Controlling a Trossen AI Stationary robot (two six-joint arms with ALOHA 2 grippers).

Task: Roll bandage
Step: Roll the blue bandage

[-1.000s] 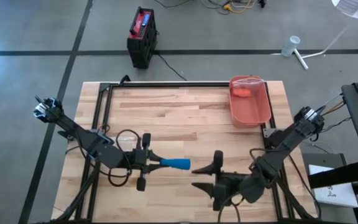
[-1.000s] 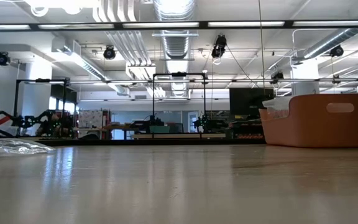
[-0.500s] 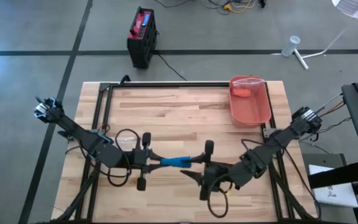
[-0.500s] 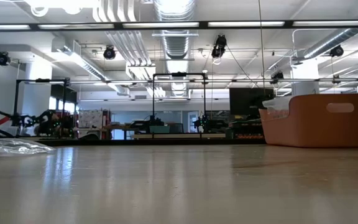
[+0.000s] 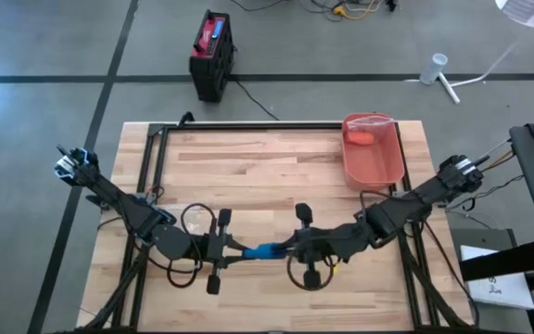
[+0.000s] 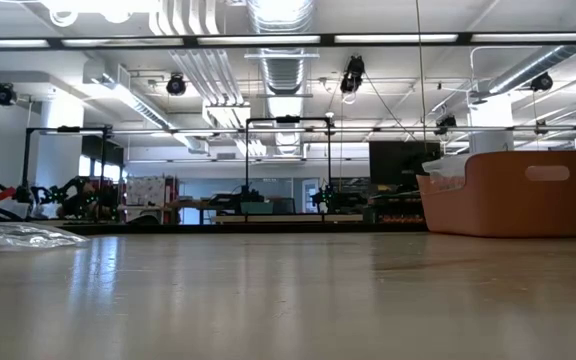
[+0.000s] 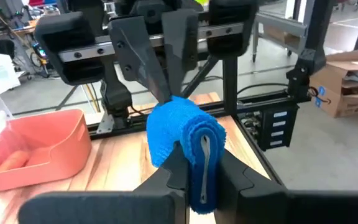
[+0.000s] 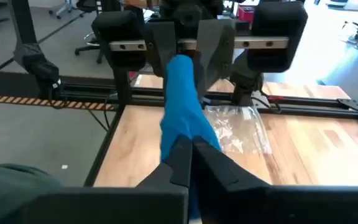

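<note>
I have the blue bandage roll [image 5: 267, 250] strung between both hands, above the table [image 5: 276, 167]: my left gripper [image 5: 236, 250] pinches one end, my right gripper [image 5: 288, 247] has clamped the other. If either pulls too hard or twists unevenly, I expect the fabric could slip free or unwind.

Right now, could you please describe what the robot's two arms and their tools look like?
Both arms are dark, slim and jointed, with black cables looping beside them. The left tool and right tool each have two flat, tapering black fingers under a wide black crossbar with a silver rail.
</note>
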